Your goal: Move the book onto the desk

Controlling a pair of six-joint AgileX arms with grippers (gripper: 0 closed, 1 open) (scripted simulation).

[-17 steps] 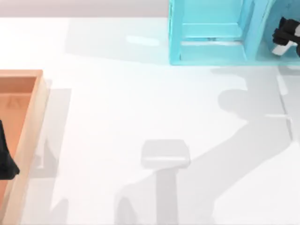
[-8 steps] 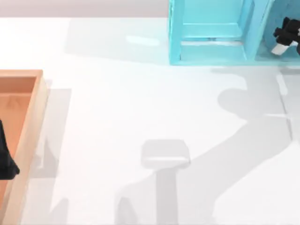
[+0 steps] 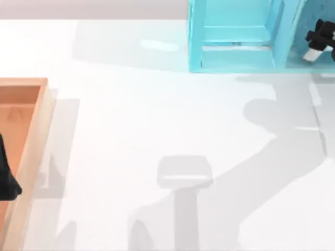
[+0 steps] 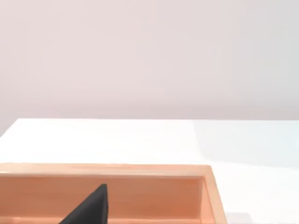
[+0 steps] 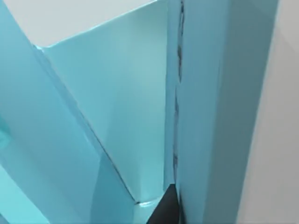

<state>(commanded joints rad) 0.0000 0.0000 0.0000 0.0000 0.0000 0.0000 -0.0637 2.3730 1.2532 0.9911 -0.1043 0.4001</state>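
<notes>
1. Hanging inside the right-hand compartment of the light cyan box-shaped shelf unit (image 3: 235, 57), at the far right of the table in the top view, is the black-and-white right gripper (image 3: 319, 41) of the AgileX pair.
2. Whether that gripper is apart, together or clamped on anything cannot be told.
3. In the right wrist view, a darker teal-blue upright slab (image 5: 205, 116) stands tight against the paler cyan walls of the shelf unit (image 5: 117, 93), with a thin dark seam between them. This slab appears to be the thick teal-blue rectangular book, though its page edges cannot be made out.
4. A dark tip of the right gripper (image 5: 166, 207) sits just beside the lower part of that seam. Contact with the slab cannot be confirmed.
5. The large glossy white flat desk (image 3: 157, 120) spreads across most of the top view, crossed by grey shadows of the arms.
6. The orange-brown rectangular wooden tray (image 3: 36, 136) lies at the left edge of the desk.
7. The left gripper (image 3: 6, 180) is parked over this tray as a dark wedge, well apart from the shelf unit. Whether it is apart or together cannot be told.
8. In the left wrist view, the same dark wedge (image 4: 91, 207) sits before the tray's far wall (image 4: 140, 170), with the white desk (image 4: 117, 140) beyond it.
</notes>
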